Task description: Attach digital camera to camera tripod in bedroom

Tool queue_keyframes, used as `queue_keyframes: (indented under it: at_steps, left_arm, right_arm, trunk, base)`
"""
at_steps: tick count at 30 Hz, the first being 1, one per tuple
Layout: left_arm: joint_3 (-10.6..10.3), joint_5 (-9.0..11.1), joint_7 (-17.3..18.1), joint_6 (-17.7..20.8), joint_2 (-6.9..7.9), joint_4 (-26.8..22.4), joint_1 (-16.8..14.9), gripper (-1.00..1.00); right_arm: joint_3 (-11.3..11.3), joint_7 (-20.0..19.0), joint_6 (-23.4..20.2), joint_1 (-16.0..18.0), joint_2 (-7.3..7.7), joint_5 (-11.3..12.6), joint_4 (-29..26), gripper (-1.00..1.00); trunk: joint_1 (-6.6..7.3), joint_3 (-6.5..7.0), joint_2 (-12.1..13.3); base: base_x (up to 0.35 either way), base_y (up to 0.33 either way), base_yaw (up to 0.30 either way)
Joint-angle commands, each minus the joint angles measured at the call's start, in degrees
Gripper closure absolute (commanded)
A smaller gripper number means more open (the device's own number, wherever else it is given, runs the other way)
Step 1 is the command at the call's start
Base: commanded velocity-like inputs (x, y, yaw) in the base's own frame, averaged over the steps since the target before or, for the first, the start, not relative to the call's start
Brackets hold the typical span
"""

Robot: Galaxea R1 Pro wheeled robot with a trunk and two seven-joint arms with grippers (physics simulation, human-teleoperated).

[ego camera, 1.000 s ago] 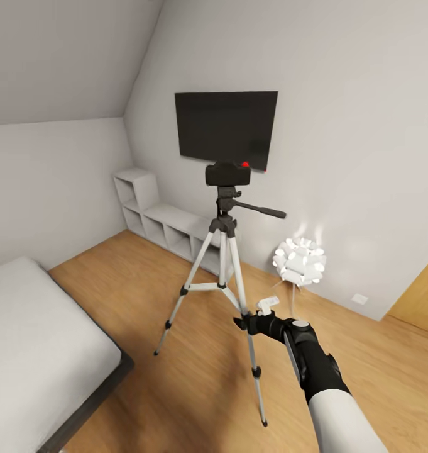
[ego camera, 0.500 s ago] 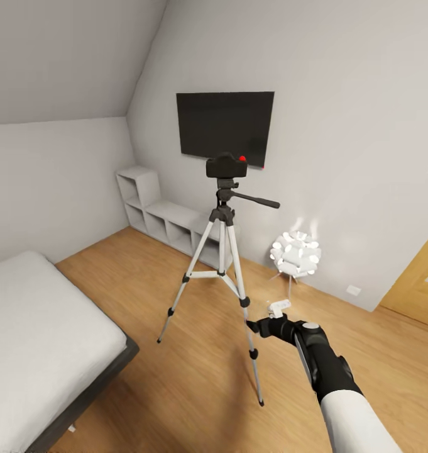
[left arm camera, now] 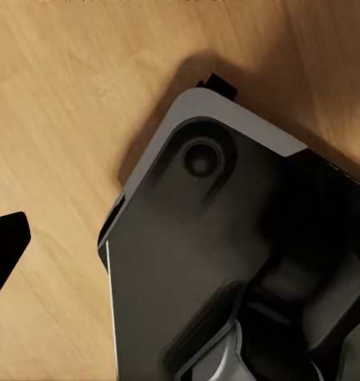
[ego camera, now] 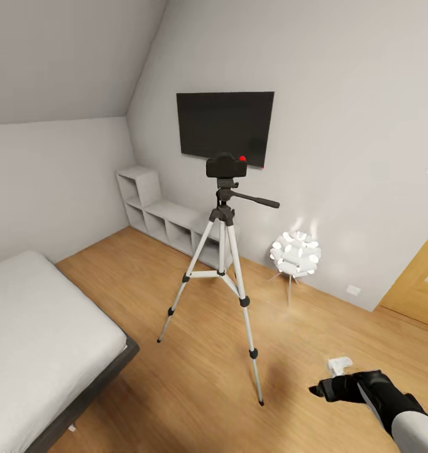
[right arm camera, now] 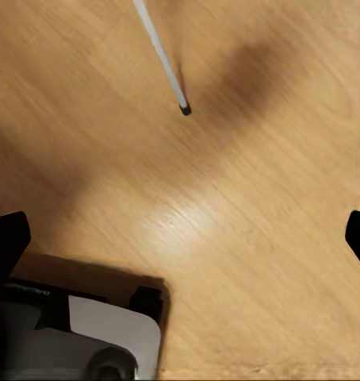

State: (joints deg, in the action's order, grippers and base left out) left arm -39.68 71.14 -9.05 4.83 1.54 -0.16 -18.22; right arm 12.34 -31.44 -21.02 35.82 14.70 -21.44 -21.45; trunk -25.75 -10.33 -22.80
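Note:
The small black digital camera [ego camera: 226,166] with its red dot sits on top of the camera tripod [ego camera: 222,251], which stands on the wood floor in the middle of the bedroom, its pan handle pointing right. My right gripper [ego camera: 317,390] hangs low, to the right of the tripod's near leg and apart from it. In the right wrist view that gripper [right arm camera: 180,234] is open over bare floor, with a tripod foot [right arm camera: 184,109] ahead of it. In the left wrist view one black fingertip [left arm camera: 2,248] shows beside my own base [left arm camera: 227,262].
A flat black wall screen [ego camera: 225,128] hangs behind the tripod. A white-ball floor lamp [ego camera: 295,254] stands to its right, a low white cube shelf [ego camera: 166,221] along the wall, a bed [ego camera: 41,340] at left and a wooden door [ego camera: 421,283] at far right.
My right arm has dropped from beside the tripod's near leg down to the lower right. The head view shifted slightly early on. Camera and tripod have not moved.

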Motion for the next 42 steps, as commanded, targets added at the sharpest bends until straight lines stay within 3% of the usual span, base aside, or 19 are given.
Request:
queue_keyframes:
  at_steps: [1, 2, 5, 11, 14, 16, 20, 24, 31, 37, 38, 42]
  left_arm:
    - [-0.5, 0.4, -0.2, 0.2, 0.01, 0.0, -0.1, -1.00]
    - [-0.5, 0.4, -0.2, 0.2, 0.03, 0.0, -0.1, -1.00]
    - [-0.5, 0.4, -0.2, 0.2, 0.04, 0.0, 0.0, -1.00]
    - [-0.5, 0.5, -0.2, 0.2, 0.02, 0.0, -0.1, -1.00]
    - [-0.5, 0.5, -0.2, 0.3, -0.03, 0.1, 0.1, -1.00]
    - [-0.5, 0.5, -0.2, 0.2, -0.07, 0.1, 0.4, -1.00]
    - [-0.5, 0.5, -0.2, 0.2, -0.10, 0.1, 1.3, -1.00]
    - [-0.5, 0.5, -0.2, 0.2, -0.12, 0.1, 2.0, -1.00]
    - [-0.5, 0.6, -0.2, 0.1, 0.00, 0.1, 2.7, -1.00]
    - [-0.5, 0.4, -0.1, -2.8, -0.06, 0.1, 3.4, -1.00]
    - [-0.5, 0.3, 0.0, -3.3, -0.06, 0.1, 3.6, -1.00]
    - [-0.5, 0.4, 0.0, -3.3, 0.03, 0.1, 3.6, -1.00]
  right_arm:
    - [0.5, -0.4, 0.1, 0.0, 0.91, -0.4, 1.8, -1.00]
    - [0.5, -0.4, 1.1, 0.0, 2.50, -0.4, 5.4, -1.00]
    - [0.5, -0.4, 4.0, -0.1, 4.60, -0.4, 13.1, -1.00]
    - [0.4, 1.4, 9.5, -0.7, 5.57, -0.3, 21.3, -1.00]
    - [0.3, 4.2, 11.7, -4.4, 5.25, -0.2, 22.6, -1.00]
    - [0.4, 6.5, 13.2, -8.6, 4.67, -0.2, 23.0, -1.00]
    - [0.5, 10.3, 16.0, -16.4, 1.44, -0.2, 23.3, -1.00]
    - [0.5, 13.2, 17.1, -19.5, -0.56, -0.2, 23.4, -1.00]
    - [0.5, 15.4, 18.0, -20.5, -1.72, -0.1, 23.5, -1.00]
    - [0.5, 15.9, 20.5, -20.5, -1.94, 0.0, 23.5, -1.00]
    - [0.6, 16.2, 20.6, -20.5, -3.07, 2.6, 23.5, -1.00]
    - [0.6, 16.4, 20.9, -20.6, -3.48, 3.1, 23.5, -1.00]
  trunk:
    - [-0.03, -0.11, -0.1]
    - [-0.03, -0.11, -0.1]
    - [-0.03, -0.11, -0.1]
    - [-0.03, -0.11, -0.1]
    - [-0.03, -0.11, -0.1]
    - [-0.03, -0.11, -0.1]
    - [-0.03, -0.11, -0.1]
    - [-0.03, -0.11, -0.1]
    - [-0.03, -0.11, -0.1]
    - [-0.03, -0.11, -0.1]
    - [-0.03, -0.11, -0.1]
    - [-0.03, -0.04, -0.1]
  base:
    - [0.000, 0.000, 0.000]
    - [0.000, 0.000, 0.000]
    - [0.000, 0.000, 0.000]
    - [0.000, 0.000, 0.000]
    - [0.000, 0.000, 0.000]
    - [0.000, 0.000, 0.000]
    - [0.000, 0.000, 0.000]
    - [0.000, 0.000, 0.000]
    - [0.000, 0.000, 0.000]
    - [0.000, 0.000, 0.000]
    - [0.000, 0.000, 0.000]
    - [0.000, 0.000, 0.000]
